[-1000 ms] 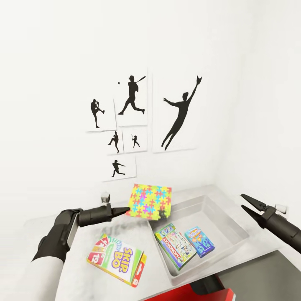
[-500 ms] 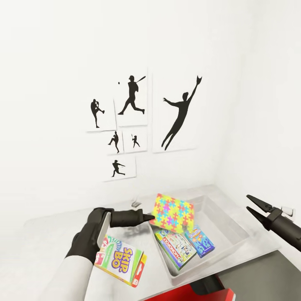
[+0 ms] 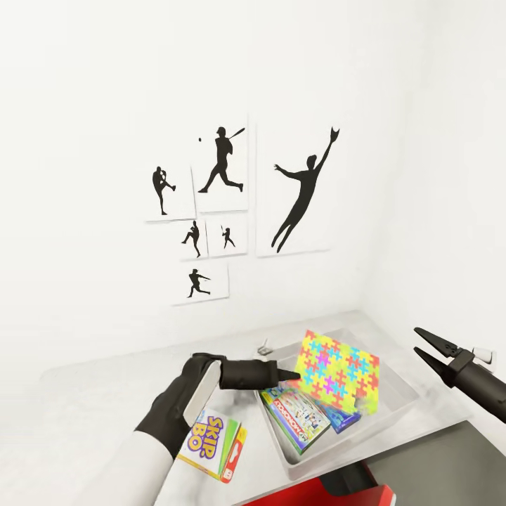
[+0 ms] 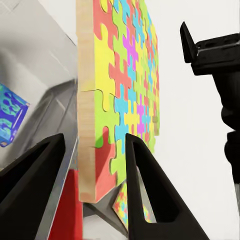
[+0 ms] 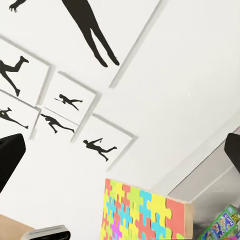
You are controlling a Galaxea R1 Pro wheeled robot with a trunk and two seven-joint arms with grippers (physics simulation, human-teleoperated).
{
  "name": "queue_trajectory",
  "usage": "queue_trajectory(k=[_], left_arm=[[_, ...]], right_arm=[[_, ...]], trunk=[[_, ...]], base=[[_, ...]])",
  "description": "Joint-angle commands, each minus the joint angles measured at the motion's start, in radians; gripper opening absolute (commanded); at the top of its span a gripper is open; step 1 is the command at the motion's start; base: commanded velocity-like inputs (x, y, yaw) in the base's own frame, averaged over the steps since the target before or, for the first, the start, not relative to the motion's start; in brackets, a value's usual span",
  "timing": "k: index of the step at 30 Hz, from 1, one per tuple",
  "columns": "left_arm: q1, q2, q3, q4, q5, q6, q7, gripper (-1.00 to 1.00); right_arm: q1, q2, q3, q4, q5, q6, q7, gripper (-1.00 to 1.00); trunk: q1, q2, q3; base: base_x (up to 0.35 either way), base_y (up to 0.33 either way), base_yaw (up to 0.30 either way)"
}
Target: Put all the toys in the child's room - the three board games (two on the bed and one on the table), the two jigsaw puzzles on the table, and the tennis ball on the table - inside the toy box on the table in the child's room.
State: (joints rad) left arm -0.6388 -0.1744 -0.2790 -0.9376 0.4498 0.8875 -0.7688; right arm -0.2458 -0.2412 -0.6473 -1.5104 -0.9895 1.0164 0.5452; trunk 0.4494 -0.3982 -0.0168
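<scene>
My left gripper (image 3: 296, 377) is shut on one jigsaw puzzle (image 3: 339, 378), a bright mosaic square held tilted on edge above the toy box (image 3: 414, 393). The left wrist view shows the puzzle's (image 4: 122, 95) wooden edge clamped between both fingers (image 4: 145, 190). In the toy box lie the Monopoly board game (image 3: 296, 416) and the small blue board game (image 3: 346, 420), partly hidden by the puzzle. The Skip-Bo board game (image 3: 212, 443) lies on the table (image 3: 91, 393) beside the box, under my left forearm. My right gripper (image 3: 426, 351) hangs open at the box's right end, holding nothing. The tennis ball is out of view.
Black baseball silhouette pictures (image 3: 221, 169) hang on the white wall behind the table. The small grey object (image 3: 266, 346) near the toy box is part of my left gripper's wrist. The red chair (image 3: 337, 493) shows at the table's front edge. A lower dark section (image 3: 436, 471) adjoins on the right.
My left arm has swung right with the jigsaw puzzle, from above the table's middle to above the toy box. The right gripper has barely moved and stays open.
</scene>
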Motion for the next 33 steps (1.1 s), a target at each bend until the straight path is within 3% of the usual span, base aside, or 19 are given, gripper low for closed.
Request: queue_trajectory(k=[1,4,6,9,16,22,30,33], left_arm=[[-0.001,0.0,-0.01,0.0,0.02,-0.002,0.012,-1.0],[-0.001,0.0,-0.074,0.001,0.104,-0.057,0.066,-1.0],[-0.001,0.0,-0.107,0.007,0.126,-0.097,0.081,-1.0],[-0.001,0.0,-0.124,0.027,0.138,-0.123,0.087,-1.0],[0.0,0.0,-0.13,0.05,0.151,-0.17,0.091,-1.0],[0.001,0.0,-0.13,0.053,0.199,-0.178,0.095,-1.0],[0.0,0.0,-0.126,0.063,0.215,-0.18,0.128,-1.0],[0.0,0.0,-0.122,0.063,0.24,-0.18,0.161,-1.0]], right_arm=[[-0.001,0.0,-0.002,0.0,0.006,0.005,0.008,1.0],[-0.001,0.0,-0.002,0.0,0.006,0.005,0.015,1.0],[-0.001,0.0,-0.002,0.0,0.006,0.004,0.027,1.0],[-0.001,0.0,-0.002,-0.001,0.006,0.004,0.045,1.0],[-0.001,0.002,-0.002,-0.001,0.006,0.002,0.055,1.0],[-0.001,0.003,-0.002,-0.001,0.006,0.002,0.057,1.0],[-0.001,0.003,-0.002,-0.001,0.006,0.002,0.057,1.0],[-0.001,0.003,-0.002,-0.001,0.006,0.002,0.057,1.0]], trunk=[[0.001,-0.002,-0.002],[0.001,-0.002,-0.002],[0.001,-0.002,-0.002],[0.001,-0.002,-0.002],[0.001,-0.002,-0.003],[0.001,-0.002,-0.008],[0.001,-0.002,-0.019],[0.001,-0.002,-0.023]], base=[[0.0,0.0,0.0],[0.0,0.0,0.0],[0.0,0.0,0.0],[0.0,0.0,0.0],[0.0,0.0,0.0],[0.0,0.0,0.0],[0.0,0.0,0.0],[0.0,0.0,0.0]])
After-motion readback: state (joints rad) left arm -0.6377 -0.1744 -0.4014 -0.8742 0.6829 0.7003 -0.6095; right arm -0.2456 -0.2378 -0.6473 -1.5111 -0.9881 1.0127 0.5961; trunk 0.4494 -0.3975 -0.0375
